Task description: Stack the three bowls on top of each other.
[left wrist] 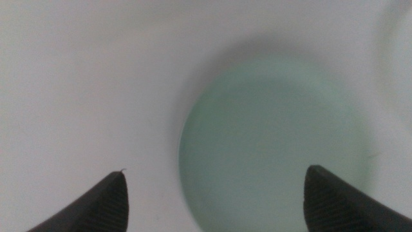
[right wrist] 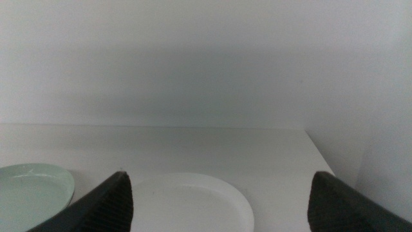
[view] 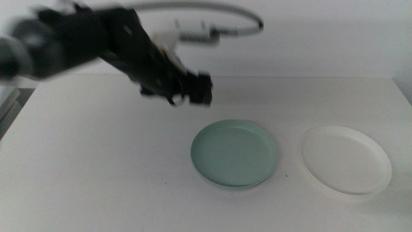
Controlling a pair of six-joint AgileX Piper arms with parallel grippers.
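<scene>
A mint green bowl [view: 235, 153] sits on the table right of centre, and a thin second rim seems to show under its front edge. To its right lies a white bowl [view: 346, 159], apart from it. Only these two bowls show plainly. My left gripper [view: 196, 90] hovers above the table, behind and to the left of the mint bowl, blurred by motion. In the left wrist view the left gripper [left wrist: 215, 174] is open and holds nothing, with the mint bowl [left wrist: 273, 142] below it. My right gripper [right wrist: 219, 174] is open and empty, outside the middle view, looking over the white bowl [right wrist: 187, 203] and the mint bowl [right wrist: 32, 190].
The white table [view: 96, 167] runs back to a pale wall. Its right edge [view: 402, 90] lies just beyond the white bowl. A grey cable [view: 212, 9] arcs above the left arm.
</scene>
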